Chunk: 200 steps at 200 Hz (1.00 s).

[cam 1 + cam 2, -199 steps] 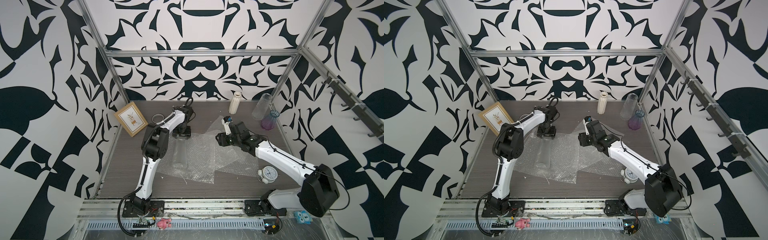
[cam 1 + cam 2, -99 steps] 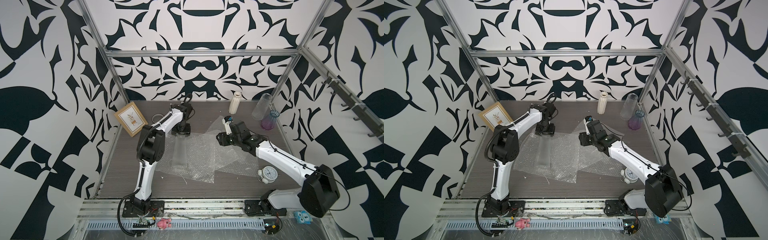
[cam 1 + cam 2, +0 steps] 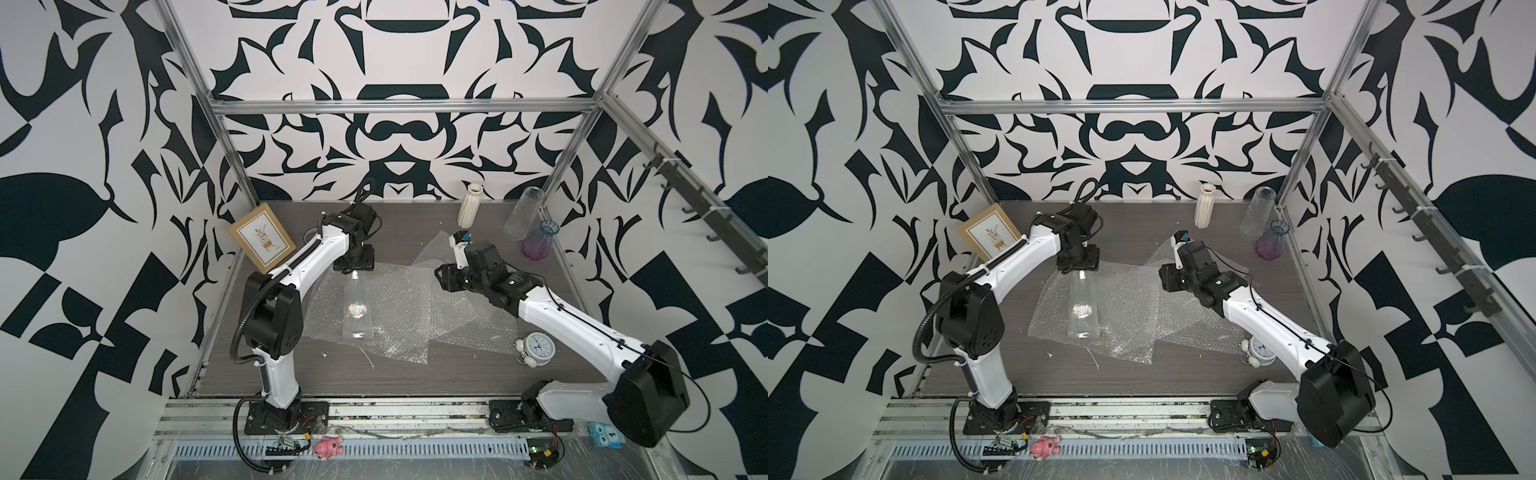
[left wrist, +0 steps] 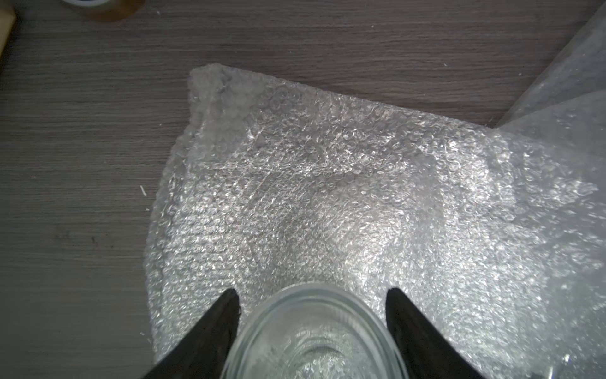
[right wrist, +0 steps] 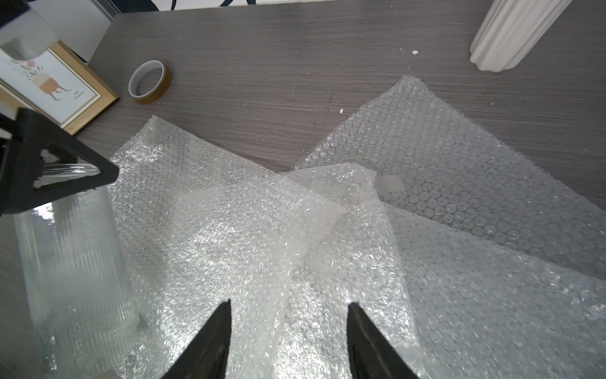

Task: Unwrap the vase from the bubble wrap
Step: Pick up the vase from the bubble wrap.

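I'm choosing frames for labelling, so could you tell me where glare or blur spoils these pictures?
In both top views, all is sharp, with only a rainbow glint on the clear glass vase. In the left wrist view, the vase's near rim is soft and the bubble wrap glares white. In the right wrist view, the vase and the nearest wrap look smeared, while the tape roll is crisp.

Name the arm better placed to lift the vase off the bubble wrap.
Probably left: the left end effector clasps the vase at its rim. The right end effector hangs open over the bubble wrap alone.
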Available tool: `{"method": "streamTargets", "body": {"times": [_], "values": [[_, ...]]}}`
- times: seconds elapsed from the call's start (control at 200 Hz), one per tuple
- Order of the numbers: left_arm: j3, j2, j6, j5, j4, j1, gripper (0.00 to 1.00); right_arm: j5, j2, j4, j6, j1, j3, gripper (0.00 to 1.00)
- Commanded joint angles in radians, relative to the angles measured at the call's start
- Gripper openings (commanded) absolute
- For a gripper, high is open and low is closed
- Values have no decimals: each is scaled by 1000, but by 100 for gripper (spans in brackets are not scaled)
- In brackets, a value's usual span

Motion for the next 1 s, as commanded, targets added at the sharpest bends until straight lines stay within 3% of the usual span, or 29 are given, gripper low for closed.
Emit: {"method": "streamTargets", "body": {"times": [0.0,0.36,0.635,0.995], "values": [[-63,-110,-64,-36,59,-28,49,-1,-41,15,21,-2,-15,58],[-354,-397,-147,-178,198,-160,44,18,-136,9,47,-2,-87,55],[-535,-594,-219,-299,281,-318,44,71,-229,12,72,-3,-159,54],[-660,-811,-159,-273,318,-432,43,165,-321,32,136,-3,-236,51]]}}
